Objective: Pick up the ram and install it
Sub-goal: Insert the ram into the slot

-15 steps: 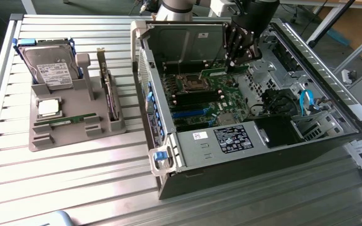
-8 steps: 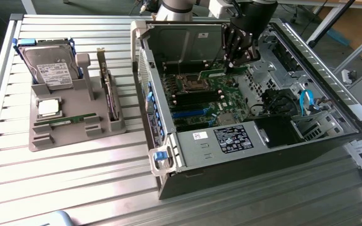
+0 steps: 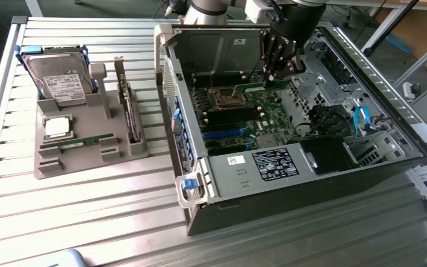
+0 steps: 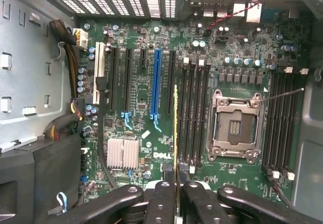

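Observation:
My gripper (image 4: 176,188) is shut on the ram (image 4: 175,133), which I see edge-on as a thin yellowish-green strip running out from between the black fingers (image 4: 160,199). The stick hangs above the motherboard (image 4: 136,82), over the edge of the bank of black memory slots (image 4: 194,113) beside the empty processor socket (image 4: 236,125). I cannot tell whether it touches a slot. In the exterior view the gripper (image 3: 277,75) reaches down into the open computer case (image 3: 198,183) near its back wall.
A second bank of memory slots (image 4: 282,118) lies on the socket's other side. On the exterior view's left a grey tray (image 3: 87,161) holds a hard drive (image 3: 61,78), a square processor (image 3: 56,127), a flat green stick (image 3: 80,143) and an upright card (image 3: 129,111). Blue cables (image 3: 360,119) sit in the case.

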### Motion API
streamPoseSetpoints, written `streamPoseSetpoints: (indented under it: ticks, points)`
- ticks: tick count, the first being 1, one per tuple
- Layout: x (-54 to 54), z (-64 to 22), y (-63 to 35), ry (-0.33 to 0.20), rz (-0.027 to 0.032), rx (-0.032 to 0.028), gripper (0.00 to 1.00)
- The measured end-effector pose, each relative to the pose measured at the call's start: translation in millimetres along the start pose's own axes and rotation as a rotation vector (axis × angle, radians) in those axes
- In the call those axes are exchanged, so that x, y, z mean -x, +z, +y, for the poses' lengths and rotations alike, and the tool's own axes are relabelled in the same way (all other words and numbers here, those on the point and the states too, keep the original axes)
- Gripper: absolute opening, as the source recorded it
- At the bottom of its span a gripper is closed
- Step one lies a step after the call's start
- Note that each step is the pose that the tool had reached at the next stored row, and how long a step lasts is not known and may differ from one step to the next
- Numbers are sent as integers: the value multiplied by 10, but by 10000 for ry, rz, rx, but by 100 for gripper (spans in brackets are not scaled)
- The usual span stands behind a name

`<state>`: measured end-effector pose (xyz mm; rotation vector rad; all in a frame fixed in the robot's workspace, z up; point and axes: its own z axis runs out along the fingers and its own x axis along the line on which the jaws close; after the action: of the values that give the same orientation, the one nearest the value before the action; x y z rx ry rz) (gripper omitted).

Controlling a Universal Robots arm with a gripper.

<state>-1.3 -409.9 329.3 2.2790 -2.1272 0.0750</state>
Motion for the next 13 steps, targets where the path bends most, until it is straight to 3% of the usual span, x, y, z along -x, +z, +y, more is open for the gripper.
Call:
streamPoseSetpoints:
  ticks: [13]
  points:
    - [4, 23, 47, 0, 1, 1, 13]
